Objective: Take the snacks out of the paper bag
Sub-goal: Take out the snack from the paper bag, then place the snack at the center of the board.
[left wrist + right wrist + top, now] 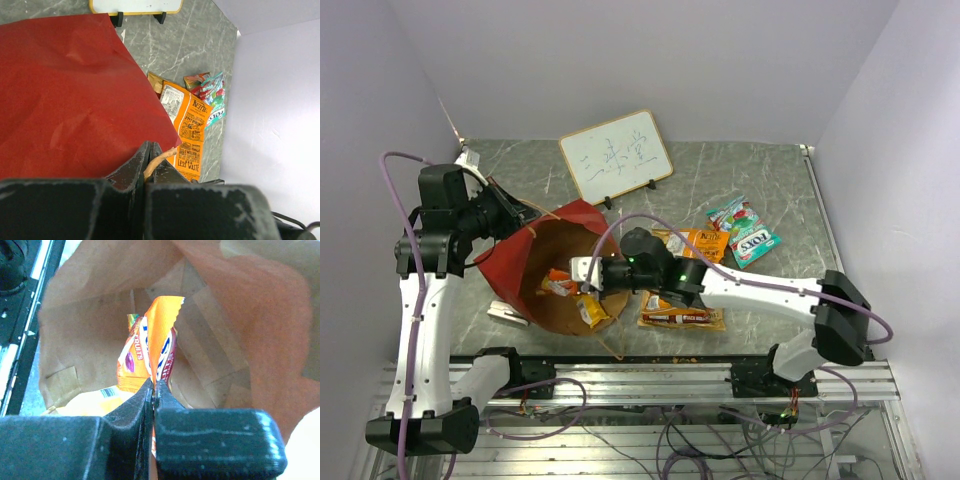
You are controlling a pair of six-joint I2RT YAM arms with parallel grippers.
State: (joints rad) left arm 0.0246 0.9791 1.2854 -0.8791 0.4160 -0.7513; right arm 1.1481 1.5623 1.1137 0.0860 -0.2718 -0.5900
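- Now the right end effector (153,389), inside the paper bag (515,255), pinches an orange packet (159,335).
- The left end effector (150,152) grips the bag's handle, holding it open.
- Next move, I judge: draw the packet straight out past the bag's edge onto the table (720,170).

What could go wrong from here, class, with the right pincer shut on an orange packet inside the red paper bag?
1. The right pincer grips only the near edge of the orange packet; the glossy foil might slip free on the way out.
2. The left pincer seems to hold the paper bag by its thin loop handle; a hard pull could tear it.
3. The yellow packet lies close by and could get dragged along.
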